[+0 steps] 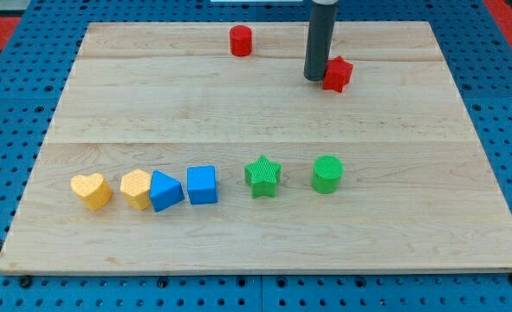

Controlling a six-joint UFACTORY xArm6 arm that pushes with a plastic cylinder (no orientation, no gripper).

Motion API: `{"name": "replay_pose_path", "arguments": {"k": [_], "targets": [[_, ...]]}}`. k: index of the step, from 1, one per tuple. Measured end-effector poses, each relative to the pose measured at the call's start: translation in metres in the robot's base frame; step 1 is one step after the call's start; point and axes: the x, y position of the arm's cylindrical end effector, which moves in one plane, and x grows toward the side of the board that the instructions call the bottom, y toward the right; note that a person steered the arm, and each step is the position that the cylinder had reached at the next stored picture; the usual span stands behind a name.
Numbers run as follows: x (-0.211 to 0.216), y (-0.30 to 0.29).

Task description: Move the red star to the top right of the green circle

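My tip (314,78) touches the light, rigid red star (337,74) on its left, and it should slide easily if pushed squarely.

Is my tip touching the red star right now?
Touching, as far as the camera view shows: my tip sits flush against the left side of the red star, with no board visible between them.
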Motion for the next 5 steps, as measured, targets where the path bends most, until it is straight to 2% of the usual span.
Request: {"name": "replay_pose_path", "arguments": {"k": [1, 2, 3, 4, 5], "targets": [[-0.028, 0.006], [-0.003, 0.06], [0.058, 0.082], [0.075, 0.086], [0.032, 0.094]]}}
